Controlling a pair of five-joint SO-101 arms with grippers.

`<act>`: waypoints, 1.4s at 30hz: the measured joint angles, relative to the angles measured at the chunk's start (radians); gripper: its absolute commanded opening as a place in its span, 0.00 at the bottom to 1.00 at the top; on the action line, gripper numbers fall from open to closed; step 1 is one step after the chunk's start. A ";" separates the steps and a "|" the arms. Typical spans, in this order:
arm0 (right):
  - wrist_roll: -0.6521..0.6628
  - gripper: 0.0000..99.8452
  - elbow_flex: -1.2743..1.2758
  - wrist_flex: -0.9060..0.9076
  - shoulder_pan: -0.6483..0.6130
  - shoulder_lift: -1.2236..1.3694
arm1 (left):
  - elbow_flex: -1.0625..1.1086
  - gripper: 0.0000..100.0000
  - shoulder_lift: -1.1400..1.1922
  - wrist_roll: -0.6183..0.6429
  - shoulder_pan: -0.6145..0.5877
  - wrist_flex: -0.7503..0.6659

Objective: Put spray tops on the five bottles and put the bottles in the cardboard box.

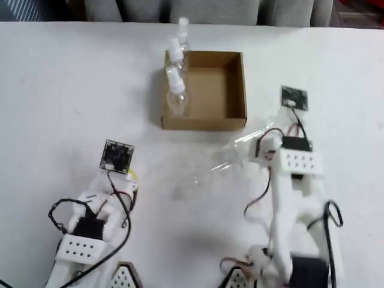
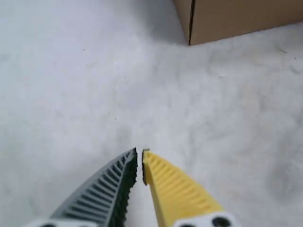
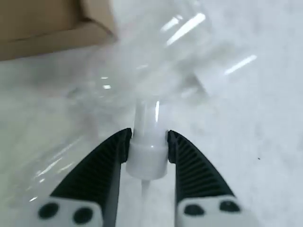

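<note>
The cardboard box [image 1: 231,90] stands at the table's far middle. Clear bottles with white spray tops [image 1: 176,84] are lined up along its left wall. More clear bottles [image 1: 223,157] lie on the table in front of the box, faint against the white top. My right gripper [image 3: 147,142] is shut on a white spray top [image 3: 147,158], right before these lying bottles [image 3: 156,56]. In the high view it [image 1: 264,145] is at the box's front right. My left gripper [image 2: 140,163] is shut and holds nothing, low over bare table at the front left [image 1: 129,175].
The table [image 1: 72,78] is white and bare to the left and right of the box. A box corner [image 2: 227,19] is ahead of my left gripper, and another corner [image 3: 57,28] lies beyond the right one. Both arm bases stand at the front edge.
</note>
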 measured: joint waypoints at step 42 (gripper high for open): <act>-0.157 0.21 -0.193 0.041 -0.580 0.020 | 0.000 0.02 0.000 0.000 -0.083 0.000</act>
